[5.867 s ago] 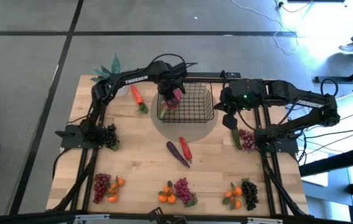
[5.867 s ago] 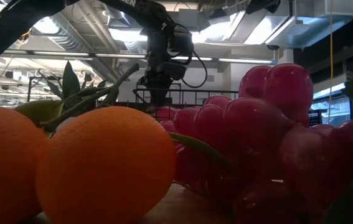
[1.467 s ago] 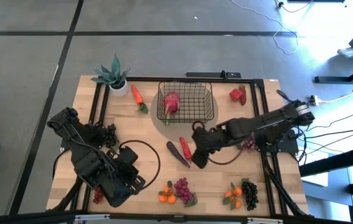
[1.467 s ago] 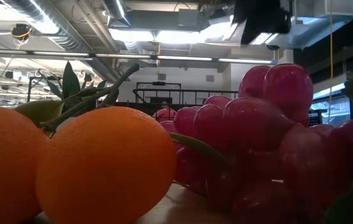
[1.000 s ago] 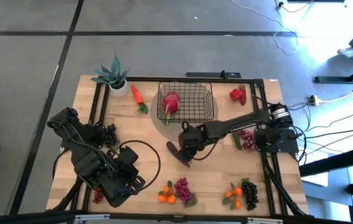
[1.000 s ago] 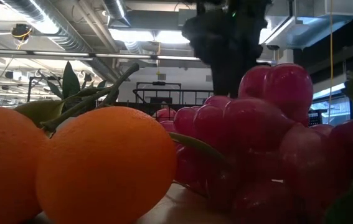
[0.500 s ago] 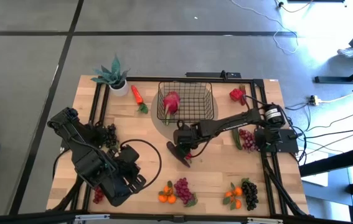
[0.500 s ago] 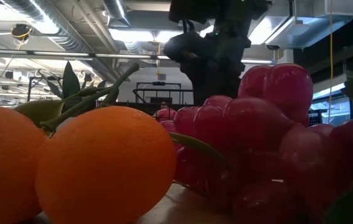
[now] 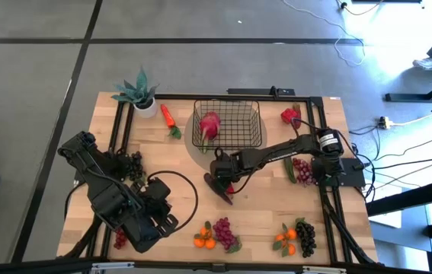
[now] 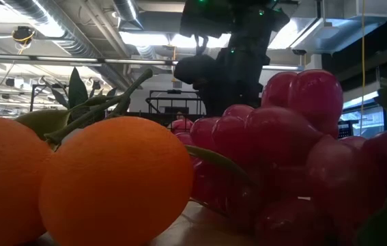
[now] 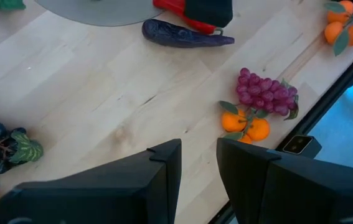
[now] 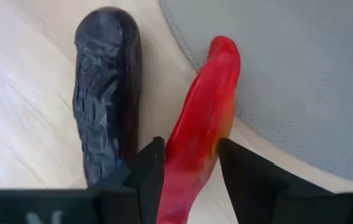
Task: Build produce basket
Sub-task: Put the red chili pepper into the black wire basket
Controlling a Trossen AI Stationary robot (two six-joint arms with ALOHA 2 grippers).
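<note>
We have the right end effector down at the middle of the wooden surface, just in front of the wire basket. Its fingers straddle the long red pepper, one on each side and partly open, close to the pepper's flanks; from the wrist view we cannot tell whether they already press on it, so we would not call it held yet. The dark eggplant lies right beside the pepper, nearly parallel to it, and one finger sits in the narrow gap between the two.

We judge the pepper to be a light, hollow toy with a smooth, glossy skin, stiff enough to keep its shape but likely to slip or roll under a light pinch. We think the best hold is across its thicker middle, square to its length, so it does not pivot when lifted. The eggplant may get nudged as the fingers close.

A pink-red radish already sits in the basket. The left end effector waits at the near left of the surface, open and empty.
</note>
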